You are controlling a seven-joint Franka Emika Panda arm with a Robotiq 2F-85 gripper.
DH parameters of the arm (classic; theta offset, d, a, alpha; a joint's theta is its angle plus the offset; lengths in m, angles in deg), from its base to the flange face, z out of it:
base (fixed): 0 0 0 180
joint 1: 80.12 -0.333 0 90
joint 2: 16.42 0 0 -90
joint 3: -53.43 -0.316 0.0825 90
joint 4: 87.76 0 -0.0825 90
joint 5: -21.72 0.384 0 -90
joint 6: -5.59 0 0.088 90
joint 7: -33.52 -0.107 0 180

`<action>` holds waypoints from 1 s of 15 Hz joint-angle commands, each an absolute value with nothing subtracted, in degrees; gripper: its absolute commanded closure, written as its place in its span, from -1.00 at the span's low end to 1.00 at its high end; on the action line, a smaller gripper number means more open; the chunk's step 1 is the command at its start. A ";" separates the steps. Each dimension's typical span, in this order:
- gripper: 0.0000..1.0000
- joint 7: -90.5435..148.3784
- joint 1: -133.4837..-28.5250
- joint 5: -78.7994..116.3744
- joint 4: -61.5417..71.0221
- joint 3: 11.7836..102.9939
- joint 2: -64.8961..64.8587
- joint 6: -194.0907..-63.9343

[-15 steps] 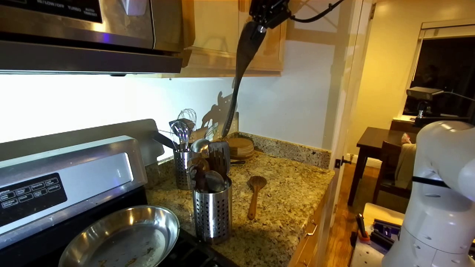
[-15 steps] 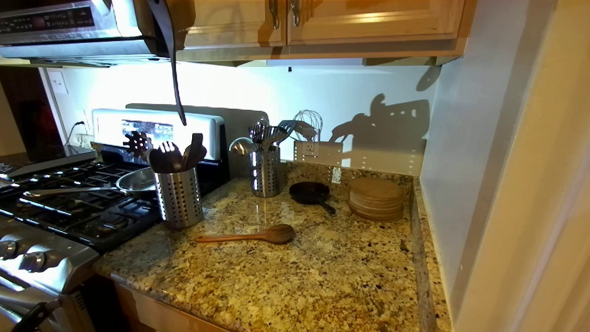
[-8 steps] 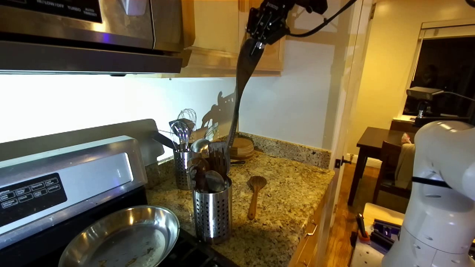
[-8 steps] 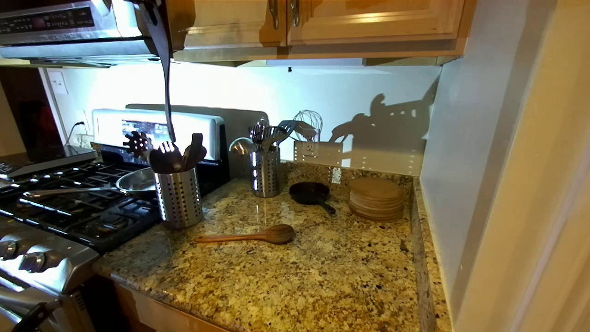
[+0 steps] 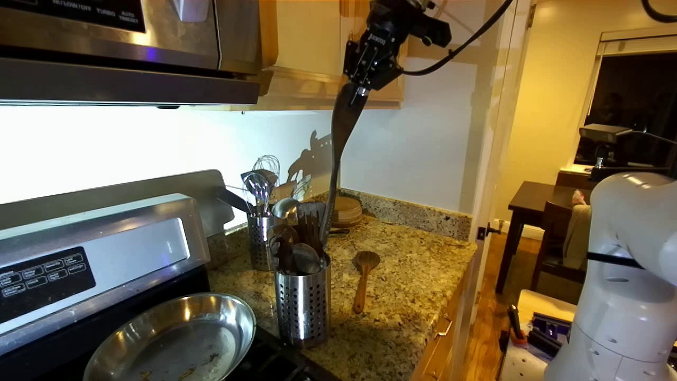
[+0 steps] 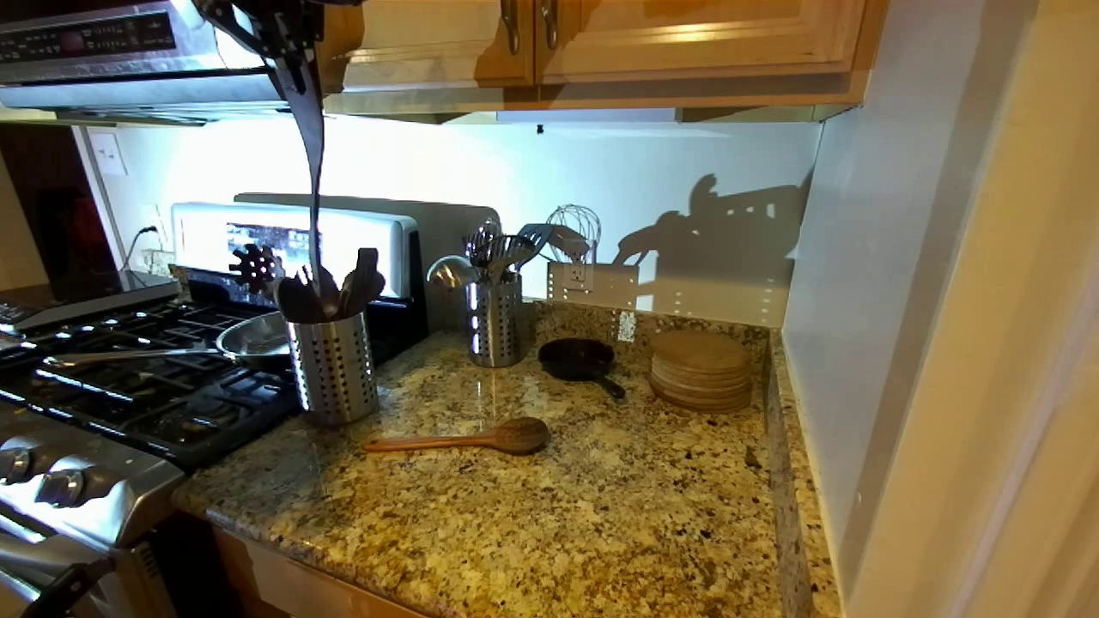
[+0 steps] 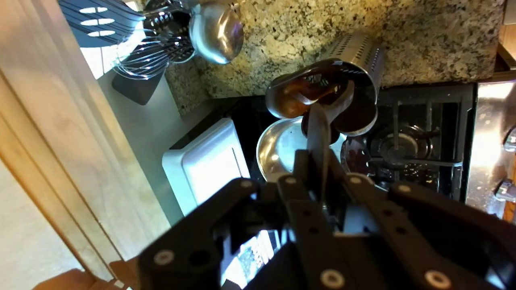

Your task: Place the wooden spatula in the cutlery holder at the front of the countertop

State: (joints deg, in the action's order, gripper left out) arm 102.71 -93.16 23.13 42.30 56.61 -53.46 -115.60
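Gripper (image 7: 319, 161) blurred along the wrist view's lower edge, jaws pinching dark utensil (image 7: 318, 133), lower than a second ago, tip now lost among utensils (image 6: 361, 287) at cutlery holder (image 6: 335, 369), left of an exterior view, wooden spatula (image 6: 494, 438) lying lower centre on countertop (image 6: 601, 498).

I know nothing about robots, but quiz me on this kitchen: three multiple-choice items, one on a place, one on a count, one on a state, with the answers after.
1. Where is the steel pan?
A. On the stove
B. On the floor
C. On the microwave

2. How many steel holders stand on the counter?
A. One
B. Four
C. Two

3. What state is the gripper in?
A. Open and empty
B. Shut on the spatula
C. Shut on a ladle

Answers:
1. A: both exterior views show it there.
2. C: the front holder and the rear holder show in both exterior views.
3. B: it grips the spatula's broad end, handle pointing down.
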 commanded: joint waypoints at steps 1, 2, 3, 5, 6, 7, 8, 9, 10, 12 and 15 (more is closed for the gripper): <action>0.90 105.88 -94.58 25.24 42.64 58.16 -50.55 -118.28; 0.90 106.65 -94.56 25.66 42.50 58.19 -49.66 -118.37; 0.90 107.43 -94.49 26.06 42.49 58.12 -48.75 -118.74; 0.90 108.74 -94.13 26.07 42.76 57.63 -47.07 -119.75; 0.90 109.50 -94.16 26.37 42.95 57.54 -46.16 -120.63; 0.90 109.95 -94.15 26.73 43.06 57.42 -45.36 -121.54; 0.90 110.79 -94.44 27.65 43.09 57.49 -44.45 -122.24; 0.90 111.02 -94.30 27.88 43.26 57.13 -43.57 -123.30; 0.90 111.04 -94.21 28.16 43.53 56.74 -42.73 -124.59; 0.90 110.77 -94.10 28.80 43.99 56.14 -40.94 -126.95; 0.90 110.98 -94.17 30.19 44.57 55.49 -39.00 -128.98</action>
